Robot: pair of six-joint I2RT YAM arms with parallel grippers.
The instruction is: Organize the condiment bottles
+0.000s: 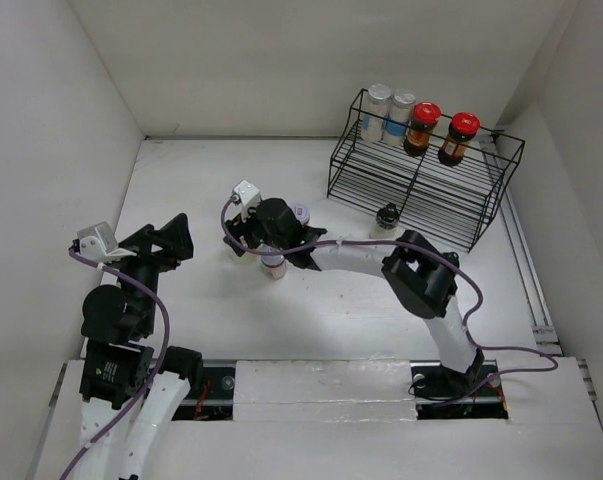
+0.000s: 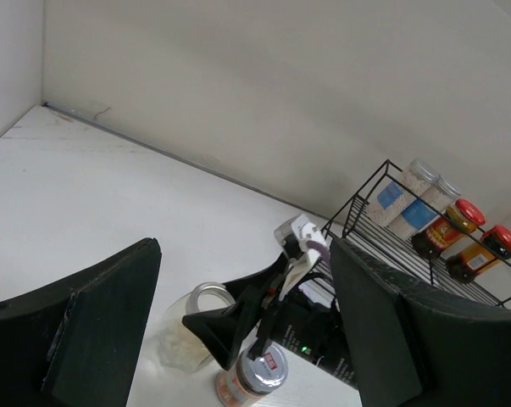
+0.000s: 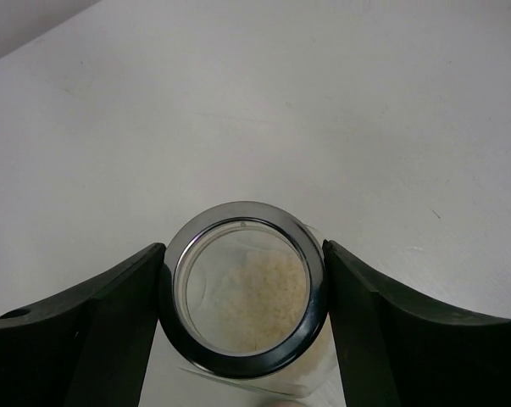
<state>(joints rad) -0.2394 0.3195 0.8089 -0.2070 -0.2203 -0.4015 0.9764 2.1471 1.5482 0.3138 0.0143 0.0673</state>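
My right gripper [image 1: 243, 247] reaches left across the table, and its jaws press both sides of the silver ring lid of a clear jar [image 3: 242, 288] of pale grains that stands on the table. This jar also shows in the left wrist view [image 2: 190, 329]. A small silver-lidded shaker [image 1: 273, 263] stands right beside that gripper. A pale-lidded jar [image 1: 301, 212] is partly hidden behind the right wrist. A black-capped bottle [image 1: 386, 218] stands in front of the rack. Two clear bottles [image 1: 389, 112] and two red-lidded dark bottles [image 1: 441, 132] sit on the rack's top tier. My left gripper [image 1: 173, 240] is open and empty, left of the jar.
The black wire rack [image 1: 421, 190] stands at the back right, its lower tier bare. White walls close in the table at the left, back and right. The right arm's forearm [image 1: 361, 258] lies across the middle of the table.
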